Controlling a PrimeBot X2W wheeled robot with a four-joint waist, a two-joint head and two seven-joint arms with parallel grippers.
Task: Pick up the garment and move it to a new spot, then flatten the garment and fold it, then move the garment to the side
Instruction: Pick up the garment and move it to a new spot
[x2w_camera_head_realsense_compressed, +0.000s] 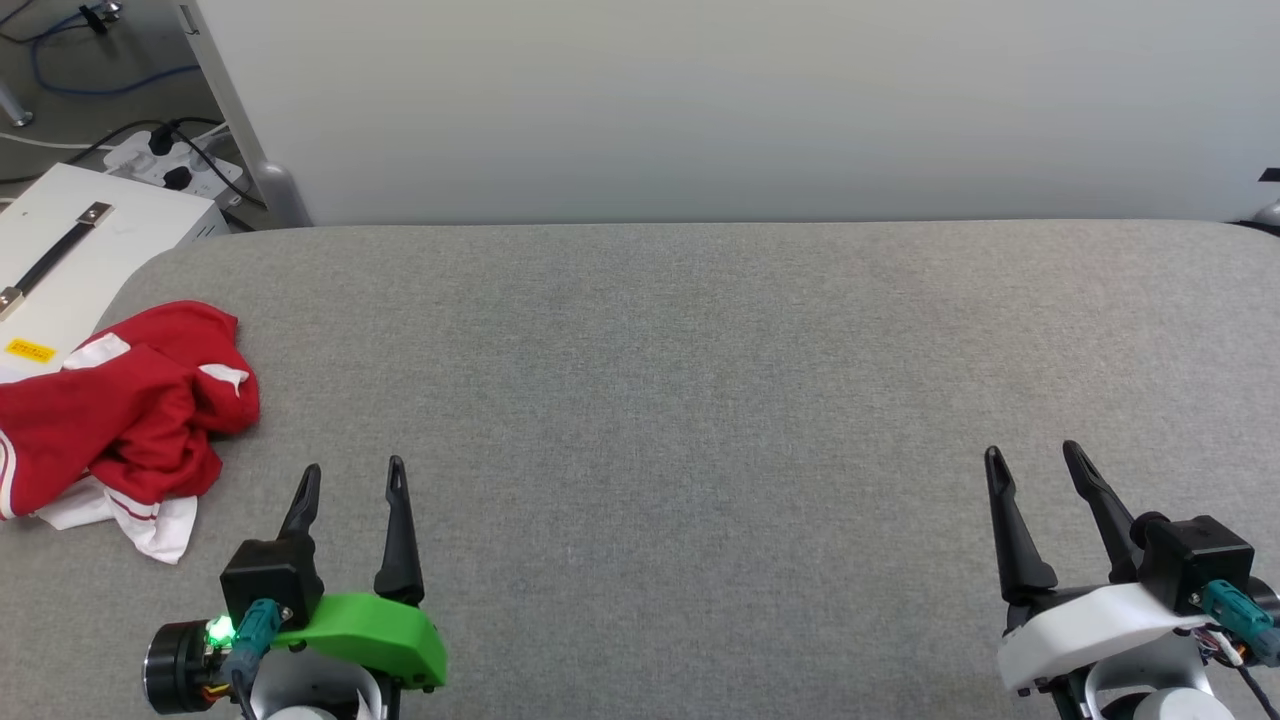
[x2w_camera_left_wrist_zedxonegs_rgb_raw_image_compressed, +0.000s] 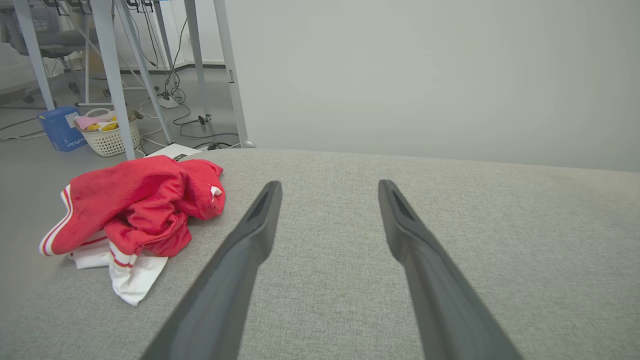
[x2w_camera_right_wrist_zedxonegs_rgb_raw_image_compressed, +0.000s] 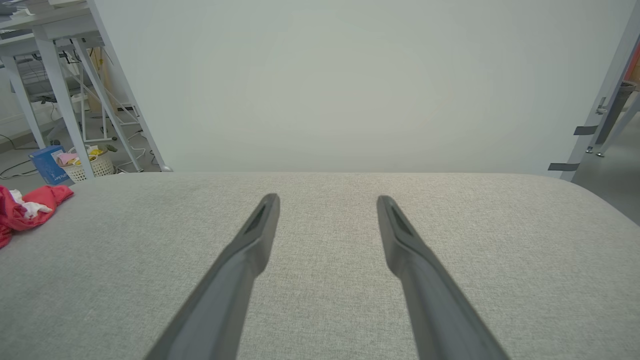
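The garment (x2w_camera_head_realsense_compressed: 120, 420) lies crumpled in a red heap with white sleeve parts and striped trim at the left edge of the grey table (x2w_camera_head_realsense_compressed: 700, 400). In the left wrist view the garment (x2w_camera_left_wrist_zedxonegs_rgb_raw_image_compressed: 135, 210) sits left of my fingers; the right wrist view catches the garment (x2w_camera_right_wrist_zedxonegs_rgb_raw_image_compressed: 25, 210) at its far left. My left gripper (x2w_camera_head_realsense_compressed: 354, 468) hovers open at the lower left, just right of the heap and not touching it. My right gripper (x2w_camera_head_realsense_compressed: 1035, 452) hangs open at the lower right, far from the cloth. Nothing sits between either pair of fingers.
A white box (x2w_camera_head_realsense_compressed: 70, 250) with a black handle stands off the table's left corner, beside a power strip and cables (x2w_camera_head_realsense_compressed: 170, 160). A pale wall panel (x2w_camera_head_realsense_compressed: 740, 100) rises behind the table. A basket (x2w_camera_left_wrist_zedxonegs_rgb_raw_image_compressed: 107, 135) and table legs stand on the floor beyond.
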